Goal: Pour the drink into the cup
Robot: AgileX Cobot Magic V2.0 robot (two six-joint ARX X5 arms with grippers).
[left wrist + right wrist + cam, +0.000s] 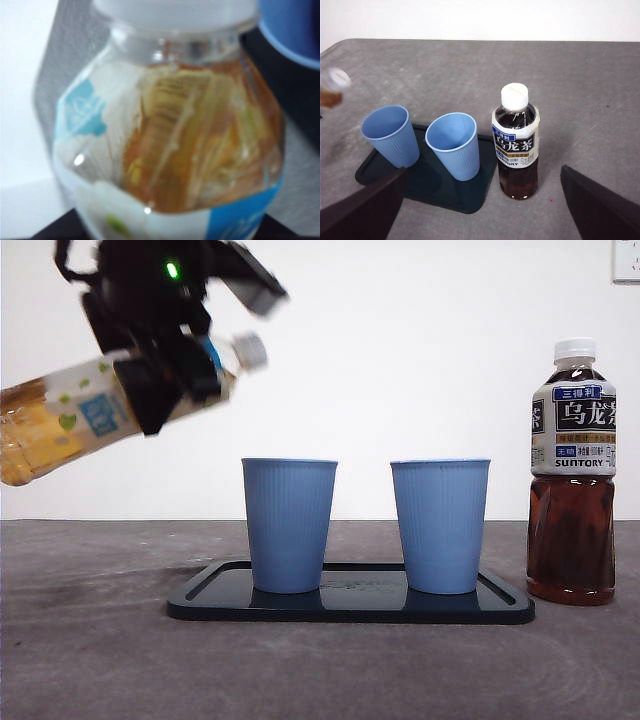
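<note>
My left gripper (165, 380) is shut on a clear bottle of yellow drink (60, 425), held tilted high at the left. Its white cap (250, 350) is on and points up and to the right, above the left blue cup (288, 525) and to its left. In the left wrist view the bottle (170, 140) fills the picture, with a cup rim (295, 30) behind it. A second blue cup (440, 525) stands to the right of the first on the black tray (350, 605). My right gripper (482, 215) hangs open above the table, holding nothing, with both cups (390, 135) (455, 145) in its view.
A capped bottle of dark Suntory tea (572, 480) stands upright on the grey table just right of the tray, also seen in the right wrist view (516, 142). The tray (375, 172) lies near the table's middle. A white wall is behind.
</note>
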